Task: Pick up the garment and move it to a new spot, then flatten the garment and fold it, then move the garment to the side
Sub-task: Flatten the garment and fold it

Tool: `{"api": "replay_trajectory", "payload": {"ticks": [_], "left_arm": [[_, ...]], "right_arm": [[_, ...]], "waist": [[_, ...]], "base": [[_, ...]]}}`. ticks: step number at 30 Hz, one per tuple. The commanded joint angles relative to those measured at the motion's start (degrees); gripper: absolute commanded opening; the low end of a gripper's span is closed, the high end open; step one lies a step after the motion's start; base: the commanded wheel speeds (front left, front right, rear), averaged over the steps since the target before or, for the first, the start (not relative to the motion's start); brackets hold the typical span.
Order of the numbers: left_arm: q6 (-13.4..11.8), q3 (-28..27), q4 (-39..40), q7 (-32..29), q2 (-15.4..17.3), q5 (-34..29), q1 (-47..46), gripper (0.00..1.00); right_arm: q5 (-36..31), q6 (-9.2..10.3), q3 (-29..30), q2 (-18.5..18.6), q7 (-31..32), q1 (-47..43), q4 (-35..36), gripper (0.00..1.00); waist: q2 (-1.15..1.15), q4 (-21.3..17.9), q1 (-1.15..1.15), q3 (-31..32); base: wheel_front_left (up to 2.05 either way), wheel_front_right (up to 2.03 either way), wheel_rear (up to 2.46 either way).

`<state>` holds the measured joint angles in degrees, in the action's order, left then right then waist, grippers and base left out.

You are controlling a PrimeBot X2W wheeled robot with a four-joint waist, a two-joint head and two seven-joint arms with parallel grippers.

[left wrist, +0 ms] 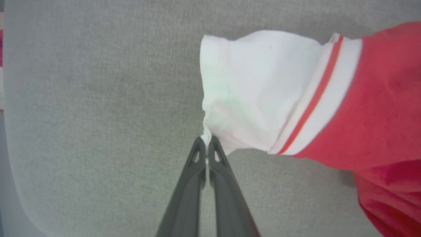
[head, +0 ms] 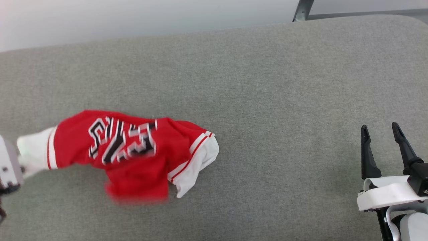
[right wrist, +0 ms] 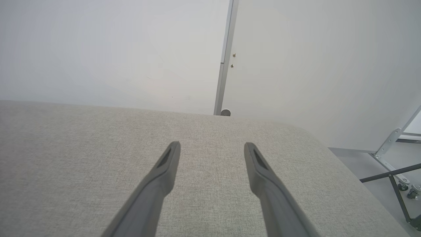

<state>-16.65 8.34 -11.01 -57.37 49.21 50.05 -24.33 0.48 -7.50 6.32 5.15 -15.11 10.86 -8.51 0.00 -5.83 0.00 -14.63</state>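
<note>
Our left gripper pinched the garment by its white sleeve; our right gripper stood spread, well apart.

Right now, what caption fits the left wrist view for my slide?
Left gripper pinches the garment by its white sleeve edge, against a grey fabric surface.

Place: a plain test room or lab rather than a home.
Work surface: a wide pad covered in grey cloth with rounded corners.
Walls: bare white panels, joined by a thin metal strip at the upper middle of the right wrist view.
Equipment: a metal frame on caster wheels, lower right of that view.
Floor: smooth and grey.
</note>
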Motion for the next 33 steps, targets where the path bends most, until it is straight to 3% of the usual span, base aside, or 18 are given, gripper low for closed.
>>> {"api": "replay_trajectory", "payload": {"ticks": [1,16,17,18,20,21,22,28,33], "left_arm": [[-0.76,-0.51,0.41,0.45,-0.51,0.66,2.39,0.00],[-0.62,-0.80,-2.21,4.22,-4.30,2.44,9.70,0.00],[-0.54,-0.85,-2.17,4.91,-4.34,2.19,9.85,0.15],[-0.61,-1.20,-2.12,5.93,-4.60,2.02,9.92,0.49],[-0.57,-1.49,-2.23,6.86,-5.10,2.37,10.47,0.64],[-0.20,-1.46,-2.37,7.37,-5.03,2.18,10.66,0.88],[-0.23,-1.62,-2.42,7.71,-5.07,2.14,10.70,1.00],[0.81,-2.13,-0.25,10.96,-5.74,1.70,10.62,1.00],[4.75,-2.53,3.70,18.23,-7.65,0.97,10.35,1.00]], "right_arm": [[-0.10,0.02,-0.20,0.16,-0.05,-0.47,-0.24,1.00],[0.36,0.02,-1.88,0.46,-0.05,-0.75,-1.51,1.00],[0.40,0.02,-2.02,0.52,-0.05,-0.99,-1.56,1.00],[0.46,0.02,-2.17,0.58,-0.05,-1.21,-1.61,1.00],[0.63,0.02,-2.67,0.71,-0.05,-1.27,-1.87,1.00],[0.64,0.02,-2.84,0.84,-0.06,-1.37,-1.87,1.00],[0.67,0.02,-3.26,0.89,-0.06,-1.56,-2.00,1.00],[1.93,0.02,-5.91,1.86,-0.06,-2.05,-3.32,1.00],[2.86,0.02,-7.43,2.76,-0.06,-2.06,-4.24,1.00]], "waist": [[0.00,0.52,0.00,0.53],[0.00,1.66,0.00,3.49],[0.00,1.73,0.00,3.86],[0.00,1.83,0.00,4.20],[0.00,1.93,0.00,4.89],[0.00,2.10,0.00,5.25],[0.00,2.22,0.00,5.56],[0.00,3.17,0.00,7.32],[0.00,4.68,0.00,9.46]], "base": [[0.00,0.00,0.00],[0.00,0.00,0.00],[0.00,0.00,0.00],[0.00,0.00,0.00],[0.00,0.00,0.00],[0.00,0.00,0.00],[0.00,0.00,0.00],[0.00,0.00,0.00],[0.00,0.00,0.00]]}}
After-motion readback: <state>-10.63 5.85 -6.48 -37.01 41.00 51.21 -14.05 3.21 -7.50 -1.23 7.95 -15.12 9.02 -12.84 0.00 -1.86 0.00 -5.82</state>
